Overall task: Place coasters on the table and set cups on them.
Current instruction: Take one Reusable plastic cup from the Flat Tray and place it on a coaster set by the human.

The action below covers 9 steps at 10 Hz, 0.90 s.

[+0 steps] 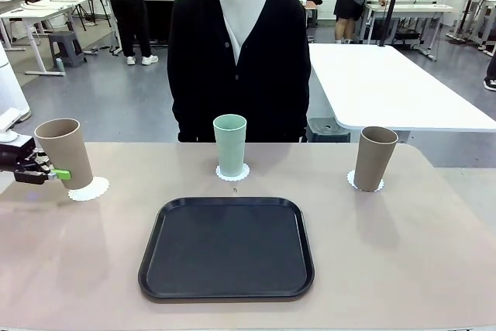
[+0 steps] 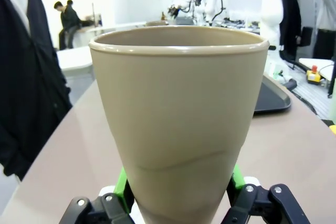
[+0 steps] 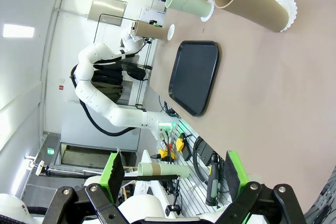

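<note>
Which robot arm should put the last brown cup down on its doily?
The left. Its gripper already holds the tilted brown cup just beside the empty coaster. The right gripper is open, holding nothing, far from that coaster.

Beige worktop (image 1: 434, 269) with rounded corners. A black tray (image 1: 226, 248) lies at the middle, toward the near edge. Along the far edge lie three white scalloped coasters: left coaster (image 1: 89, 189) near the left edge, middle coaster (image 1: 232, 172) beyond the tray, right coaster (image 1: 365, 183) toward the right edge. A small dark speck (image 1: 235, 190) lies between middle coaster and tray.
</note>
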Each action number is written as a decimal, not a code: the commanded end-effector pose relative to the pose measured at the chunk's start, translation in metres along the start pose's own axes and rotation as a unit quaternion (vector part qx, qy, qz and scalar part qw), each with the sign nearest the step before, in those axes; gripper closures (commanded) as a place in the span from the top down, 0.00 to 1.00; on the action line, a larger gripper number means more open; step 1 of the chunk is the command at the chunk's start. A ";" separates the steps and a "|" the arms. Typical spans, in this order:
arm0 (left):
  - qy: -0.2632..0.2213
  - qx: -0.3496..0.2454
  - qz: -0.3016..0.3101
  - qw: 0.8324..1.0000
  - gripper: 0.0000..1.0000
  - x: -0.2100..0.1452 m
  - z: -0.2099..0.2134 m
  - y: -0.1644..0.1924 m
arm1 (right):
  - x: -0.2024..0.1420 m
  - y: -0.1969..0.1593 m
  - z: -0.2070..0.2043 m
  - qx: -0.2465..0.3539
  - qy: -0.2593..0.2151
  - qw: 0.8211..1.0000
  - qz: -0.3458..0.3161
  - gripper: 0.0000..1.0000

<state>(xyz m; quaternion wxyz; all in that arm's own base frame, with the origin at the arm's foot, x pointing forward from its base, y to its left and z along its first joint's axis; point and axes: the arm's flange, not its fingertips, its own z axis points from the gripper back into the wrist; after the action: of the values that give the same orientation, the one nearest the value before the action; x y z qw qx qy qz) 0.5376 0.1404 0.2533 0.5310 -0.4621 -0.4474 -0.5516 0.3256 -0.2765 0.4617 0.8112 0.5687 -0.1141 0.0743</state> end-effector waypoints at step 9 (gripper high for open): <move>-0.024 0.001 0.010 1.000 0.83 -0.033 -0.001 0.033 | -0.002 0.001 0.001 -0.003 0.005 1.000 0.000 1.00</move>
<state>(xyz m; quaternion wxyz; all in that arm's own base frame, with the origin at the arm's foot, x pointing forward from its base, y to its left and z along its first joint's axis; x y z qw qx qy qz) 0.5625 0.1414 0.2180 0.5305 -0.4696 -0.4498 -0.5438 0.3256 -0.2765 0.4617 0.8112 0.5687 -0.1141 0.0743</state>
